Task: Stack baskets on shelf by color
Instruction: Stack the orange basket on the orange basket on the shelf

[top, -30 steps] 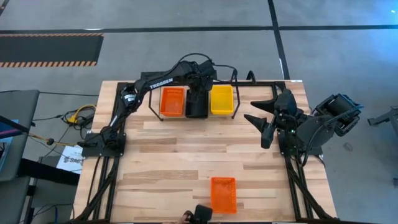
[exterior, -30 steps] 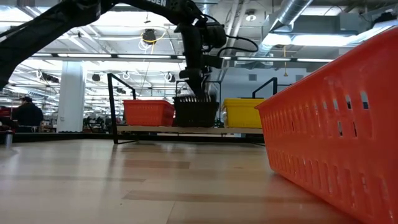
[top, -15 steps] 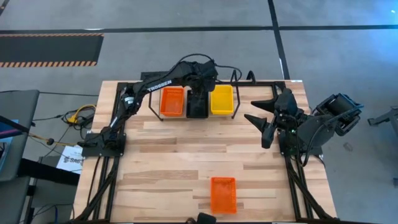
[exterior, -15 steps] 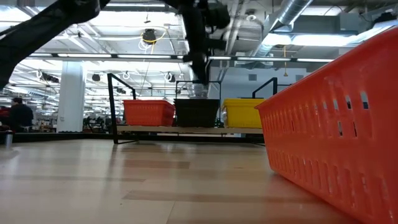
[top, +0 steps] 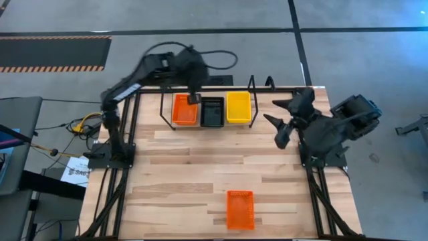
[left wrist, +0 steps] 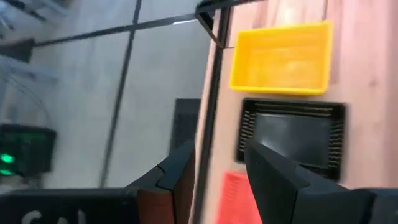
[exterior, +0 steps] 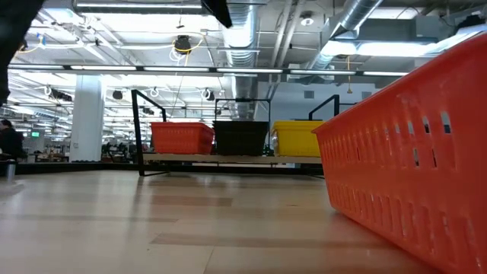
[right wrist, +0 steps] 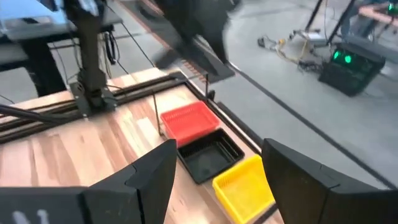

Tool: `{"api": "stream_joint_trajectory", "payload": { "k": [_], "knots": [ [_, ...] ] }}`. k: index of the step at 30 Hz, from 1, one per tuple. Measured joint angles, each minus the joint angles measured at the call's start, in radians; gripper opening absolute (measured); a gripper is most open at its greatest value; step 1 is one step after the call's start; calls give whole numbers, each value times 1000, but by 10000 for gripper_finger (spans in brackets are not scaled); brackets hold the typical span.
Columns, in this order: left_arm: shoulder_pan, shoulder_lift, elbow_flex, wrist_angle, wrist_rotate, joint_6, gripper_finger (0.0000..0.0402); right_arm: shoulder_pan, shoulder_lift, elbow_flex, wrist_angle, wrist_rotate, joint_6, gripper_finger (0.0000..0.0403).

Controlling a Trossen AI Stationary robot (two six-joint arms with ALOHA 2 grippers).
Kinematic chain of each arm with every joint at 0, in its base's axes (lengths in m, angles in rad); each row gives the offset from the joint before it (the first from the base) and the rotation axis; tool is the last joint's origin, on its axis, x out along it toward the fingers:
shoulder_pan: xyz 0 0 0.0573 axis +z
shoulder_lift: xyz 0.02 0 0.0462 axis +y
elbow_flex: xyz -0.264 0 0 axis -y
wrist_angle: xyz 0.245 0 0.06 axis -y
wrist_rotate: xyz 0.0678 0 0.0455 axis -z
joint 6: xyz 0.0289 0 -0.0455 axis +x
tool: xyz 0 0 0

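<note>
Three baskets sat side by side on the shelf [top: 249, 86] in the upper middle of the high view: a red-orange basket [top: 185, 110], a black basket [top: 212, 111] and a yellow basket [top: 238, 107], each in its own bay. A fourth, loose orange basket [top: 240, 209] lay alone on the counter [top: 180, 167] near the bottom centre of that view, well apart from the shelf.

The left gripper [top: 194, 98] hung above the shelf at the seam between the red-orange and black baskets, jaws parted a moderate way and holding nothing. The right gripper [top: 284, 124] waited at the right of the frame, jaws wide, also empty.

Judged step: fetch the loose orange basket and set it on the red-orange one. To do it well, the arm should grip one mesh wall squarely near its middle, lift it level, carry it clear of the shelf's upright end loops, line up all four edges over the red-orange basket, then lower it straight so it nests rather than perches on a rim.

Hard to make out: whether any shelf basket was already a stack, since the walls looked like a single height in the low view. The loose basket filled the right of the low view, cut off by the frame edge. The left arm's own view showed only a corner of the red-orange basket.
</note>
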Motion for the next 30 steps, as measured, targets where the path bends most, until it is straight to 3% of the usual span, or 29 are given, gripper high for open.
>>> {"api": "stream_joint_trajectory", "payload": {
  "k": [4,12,18,24,30],
  "knots": [
    [-26,-87,-2,-102,44,-133,128,-73,17,-1,-6,-65,-1,260],
    [-116,-216,-2,-225,11,-276,128,-256,94,0,-9,-125,-90,260],
    [-171,-292,-37,-223,-40,-284,128,-376,183,0,-26,-553,-97,260],
    [-180,-334,-53,-223,-62,-229,128,-386,320,-1,-42,-910,-93,260],
    [-175,-340,-53,-222,-69,-158,128,-324,451,-18,-42,-1048,-50,260]
  ]
}}
